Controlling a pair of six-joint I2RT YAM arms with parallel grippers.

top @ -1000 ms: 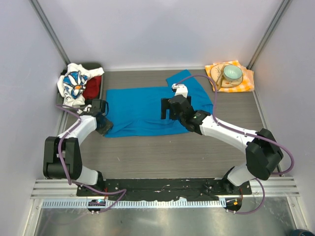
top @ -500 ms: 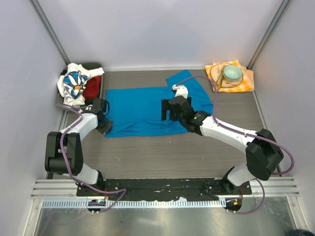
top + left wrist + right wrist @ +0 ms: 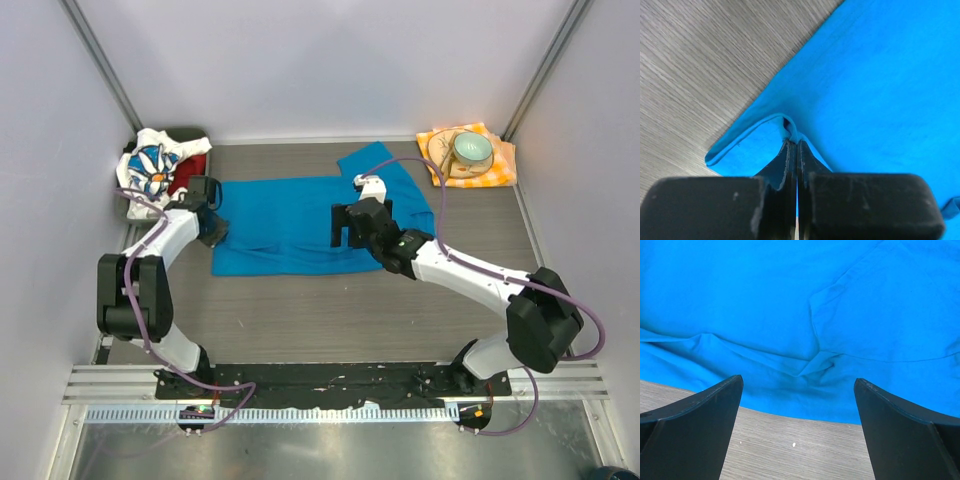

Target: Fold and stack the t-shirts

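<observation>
The blue t-shirt (image 3: 280,225) lies spread mid-table on the grey, fine-grained wooden table (image 3: 330,310) as a smooth, roughly rectangular sheet. The left gripper (image 3: 794,145) is clenched on its left edge — a small fold of hem is pinched up between the black fingers. The right gripper (image 3: 797,382) hangs released, its wedge-shaped fingers wide apart over softly creased cloth at the near hem. Far left, the crumpled daisy-print t-shirt (image 3: 150,168) touches the red t-shirt (image 3: 187,178); far right, a checked napkin (image 3: 500,160) lies under a round bowl (image 3: 472,148).

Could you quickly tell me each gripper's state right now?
Left gripper: shut on the plain bright blue cloth t-shirt.
Right gripper: open above it, holding nothing.
</observation>
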